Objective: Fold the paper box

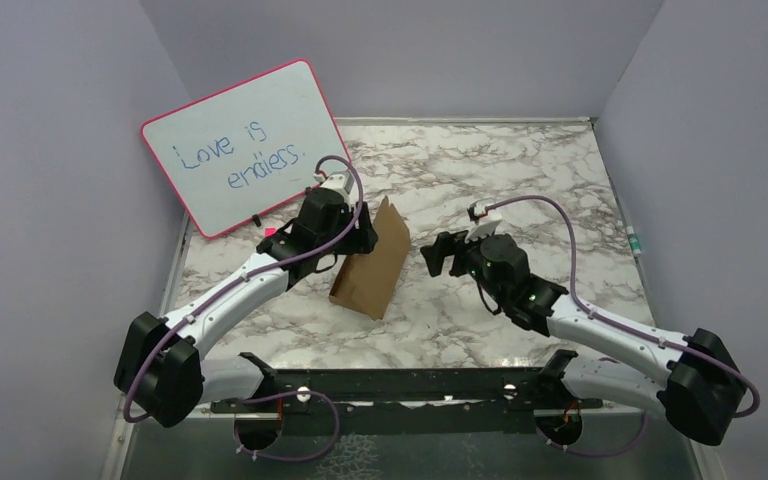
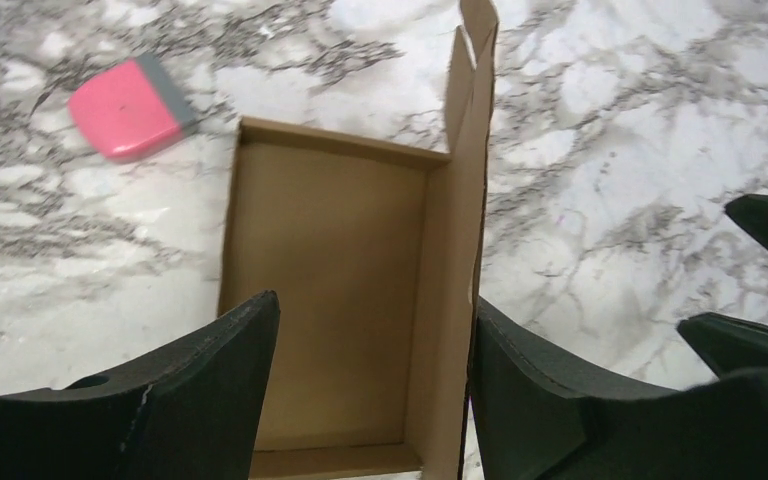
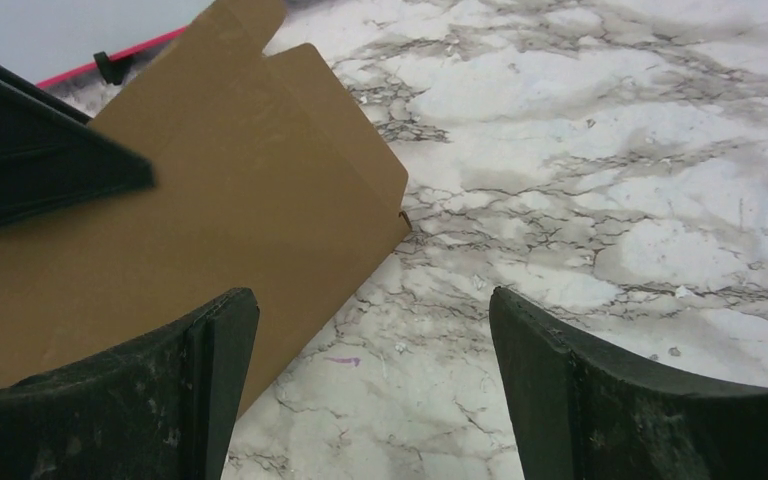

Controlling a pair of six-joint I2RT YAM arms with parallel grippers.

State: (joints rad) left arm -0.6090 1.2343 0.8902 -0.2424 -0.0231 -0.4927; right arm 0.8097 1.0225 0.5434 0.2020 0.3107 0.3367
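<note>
The paper box (image 1: 372, 268) is standing half-folded near the middle of the table (image 1: 520, 170), toward its left edge, while the left gripper (image 2: 370, 310) is straddling its tall flap, jaws wide apart, and the right gripper (image 3: 372, 300) is hovering alongside, gaping and empty.

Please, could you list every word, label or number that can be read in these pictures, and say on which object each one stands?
"Love is endless." in blue handwriting, on the pink-framed whiteboard.
paper box: plain brown, no print visible.
pink eraser: no text visible.
greenish item at the table's right edge: too small to read.
</note>
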